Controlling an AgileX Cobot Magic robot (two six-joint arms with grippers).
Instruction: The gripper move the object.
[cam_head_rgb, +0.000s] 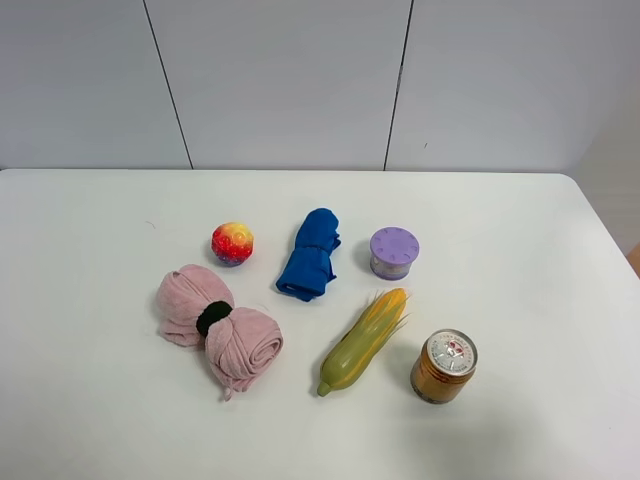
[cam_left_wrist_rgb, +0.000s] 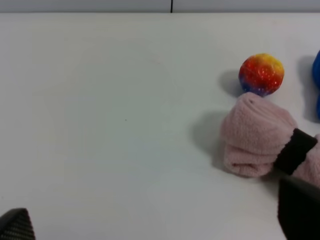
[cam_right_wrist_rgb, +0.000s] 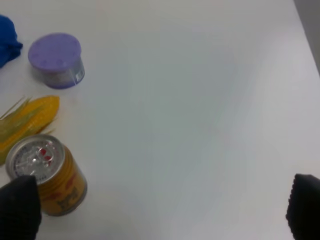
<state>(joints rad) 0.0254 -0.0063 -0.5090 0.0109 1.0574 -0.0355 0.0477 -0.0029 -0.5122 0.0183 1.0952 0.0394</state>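
Note:
The pale pink rolled towel (cam_head_rgb: 218, 327) lies on the white table (cam_head_rgb: 90, 400) at the front left, cinched in its middle by a black band (cam_head_rgb: 212, 317). It also shows in the left wrist view (cam_left_wrist_rgb: 255, 137). No arm shows in the exterior high view. In the left wrist view my left gripper (cam_left_wrist_rgb: 157, 222) is open and empty, with one dark fingertip (cam_left_wrist_rgb: 299, 210) close beside the towel's band. In the right wrist view my right gripper (cam_right_wrist_rgb: 160, 210) is open and empty, with one fingertip (cam_right_wrist_rgb: 19, 207) beside an orange can (cam_right_wrist_rgb: 50, 175).
A red-and-yellow ball (cam_head_rgb: 232, 243) sits behind the towel. A blue folded cloth (cam_head_rgb: 311, 254), a purple lidded tub (cam_head_rgb: 394, 251), a corn cob (cam_head_rgb: 363, 338) and the orange can (cam_head_rgb: 444, 366) lie to the right. A grey panelled wall (cam_head_rgb: 300, 80) stands behind the table.

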